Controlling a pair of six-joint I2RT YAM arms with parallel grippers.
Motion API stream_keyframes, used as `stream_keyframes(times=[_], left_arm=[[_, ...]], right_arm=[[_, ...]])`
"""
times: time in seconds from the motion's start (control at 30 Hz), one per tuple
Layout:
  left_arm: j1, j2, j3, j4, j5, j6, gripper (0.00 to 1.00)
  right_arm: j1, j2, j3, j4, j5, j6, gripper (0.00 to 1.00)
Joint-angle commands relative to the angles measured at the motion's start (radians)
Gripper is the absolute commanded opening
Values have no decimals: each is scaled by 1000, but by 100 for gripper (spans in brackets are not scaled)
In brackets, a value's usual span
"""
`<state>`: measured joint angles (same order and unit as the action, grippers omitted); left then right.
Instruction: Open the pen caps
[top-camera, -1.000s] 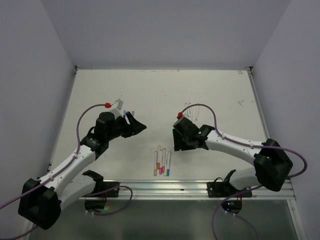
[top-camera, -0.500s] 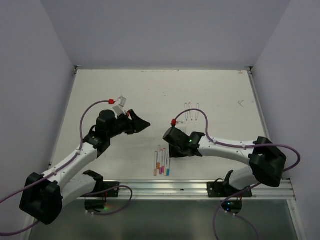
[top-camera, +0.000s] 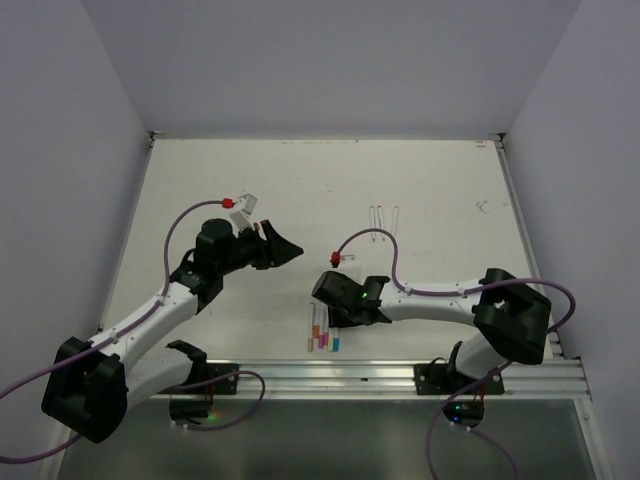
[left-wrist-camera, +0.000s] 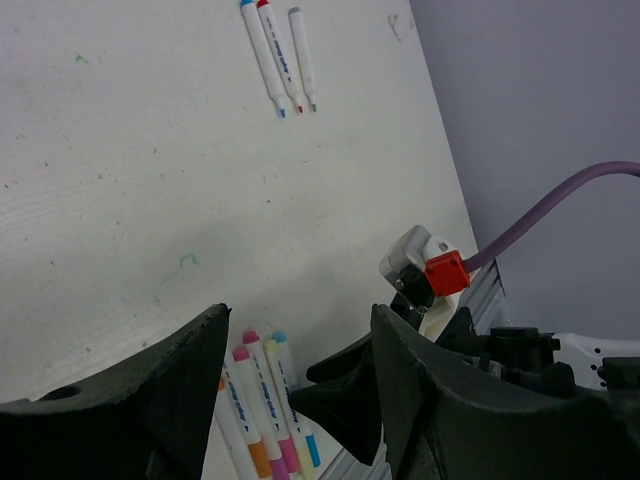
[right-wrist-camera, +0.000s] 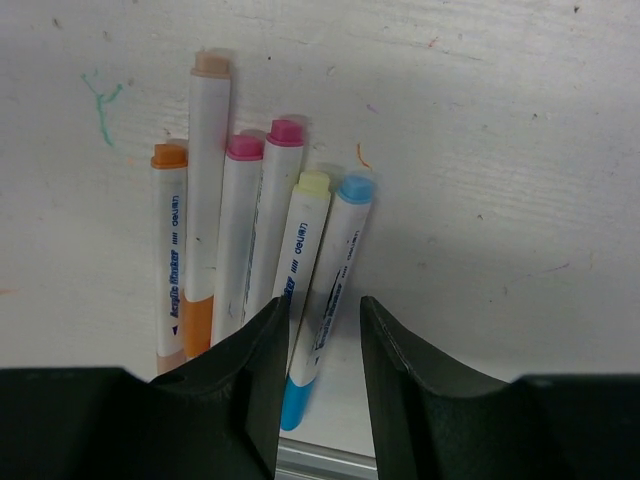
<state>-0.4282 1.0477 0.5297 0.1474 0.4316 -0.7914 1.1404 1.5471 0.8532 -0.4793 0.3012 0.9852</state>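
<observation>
Several white marker pens lie side by side near the table's front edge, with coloured ends in orange, pink, yellow and blue. My right gripper is open just above them. In the right wrist view its jaws straddle the blue-ended pen, whose blue cap points at the rail. An orange cap shows on a pen further left. My left gripper is open and empty, in the air left of the pens. Three more pens lie farther back.
A metal rail runs along the front edge just in front of the pens' caps. Purple cables with red connectors loop over both wrists. White walls close off the table's left, right and far sides. A green scribble marks the table.
My right arm has swung left and toward the front edge, coming down over the pen cluster. My left gripper has shifted slightly right and stays open.
</observation>
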Motion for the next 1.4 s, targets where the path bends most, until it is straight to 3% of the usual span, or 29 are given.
stream_keyframes(times=[0.0,0.73,0.93,1.13,1.37], left_arm=[[-6,-6,-8,44,32,26,62],[-6,5,-48,72,42,18,62],[-6,6,-43,69,53,23,62],[-6,2,-54,69,79,55,62],[-6,-9,-82,110,116,87,57]], right_arm=[[18,7,4,-8,82,46,38],[24,-47,-95,41,85,59,37],[22,8,-94,51,96,75,27],[24,44,-98,57,116,82,0],[-23,-74,-5,-34,202,0,0]])
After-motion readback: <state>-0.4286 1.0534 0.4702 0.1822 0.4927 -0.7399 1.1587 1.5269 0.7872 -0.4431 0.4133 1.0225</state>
